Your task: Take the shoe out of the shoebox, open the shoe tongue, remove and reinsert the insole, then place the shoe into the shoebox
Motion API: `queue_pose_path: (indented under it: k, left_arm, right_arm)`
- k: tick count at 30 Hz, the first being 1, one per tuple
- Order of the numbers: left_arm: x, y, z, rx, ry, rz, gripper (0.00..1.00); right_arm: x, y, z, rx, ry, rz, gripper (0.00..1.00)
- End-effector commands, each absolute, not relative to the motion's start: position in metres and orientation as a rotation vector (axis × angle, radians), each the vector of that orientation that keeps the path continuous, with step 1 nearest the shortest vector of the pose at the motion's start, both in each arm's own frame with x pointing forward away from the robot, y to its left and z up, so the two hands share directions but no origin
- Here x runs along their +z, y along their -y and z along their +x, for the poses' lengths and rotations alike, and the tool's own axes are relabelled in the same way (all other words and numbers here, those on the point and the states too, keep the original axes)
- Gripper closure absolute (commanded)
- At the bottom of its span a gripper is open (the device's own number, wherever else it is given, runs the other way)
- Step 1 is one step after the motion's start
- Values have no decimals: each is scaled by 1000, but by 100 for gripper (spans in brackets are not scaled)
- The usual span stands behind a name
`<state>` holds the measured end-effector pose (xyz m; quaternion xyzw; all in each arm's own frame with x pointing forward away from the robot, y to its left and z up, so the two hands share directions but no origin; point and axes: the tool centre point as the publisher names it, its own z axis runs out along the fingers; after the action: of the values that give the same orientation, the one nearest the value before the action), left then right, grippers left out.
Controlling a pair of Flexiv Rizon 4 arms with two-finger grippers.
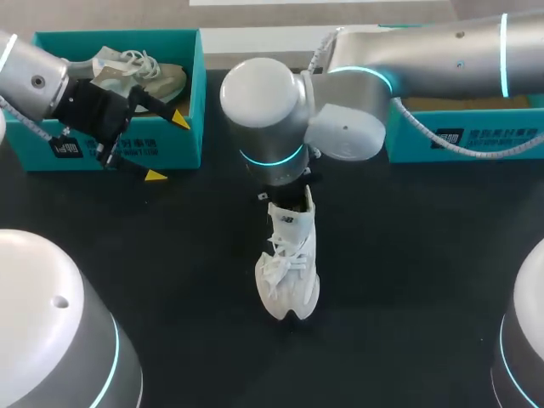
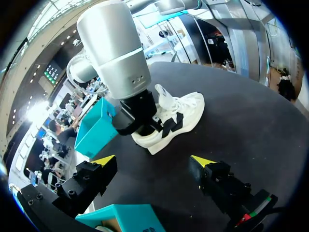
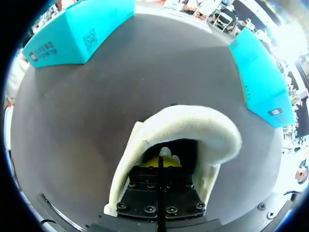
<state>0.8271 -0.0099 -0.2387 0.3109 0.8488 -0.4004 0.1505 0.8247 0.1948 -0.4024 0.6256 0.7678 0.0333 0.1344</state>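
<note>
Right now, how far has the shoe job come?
Done: the white shoe is out of the box, on the table. In hand: the right pincer is down inside the shoe's opening, fingers together; whether it holds the insole is hidden. The left pincer hangs open by the left shoebox. Left: insole out and back in, shoe returned to the box.

Pretty sure this is a robotics lab test bench. You've got a matte black tabletop (image 1: 425,255), a silver-grey left robot arm (image 1: 34,76) and a matching right robot arm (image 1: 425,51), both with glowing cyan rings. There's a teal cardboard shoebox (image 1: 85,153) right at the yellow-tipped left gripper (image 1: 167,147), and a second teal cardboard box (image 1: 476,136) just behind the right robot arm.
</note>
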Motion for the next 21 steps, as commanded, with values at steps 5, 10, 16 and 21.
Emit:
queue_pose_path:
  k: [5, 10, 16, 21]
  left_arm:
    - [-239, 10, 826, -1146, -2440, 895, 0]
    - [-239, 10, 826, -1146, -2440, 895, 0]
    - [-239, 10, 826, -1146, -2440, 895, 0]
    - [-239, 10, 826, -1146, -2440, 895, 0]
  right_arm:
    - [-406, -207, 830, 129, -2266, 1813, 100]
    - [-379, -206, 826, 105, -2272, 1846, 100]
    - [-351, -204, 815, 48, -2277, 1957, 100]
    - [-346, -201, 800, -71, -2347, 2009, 100]
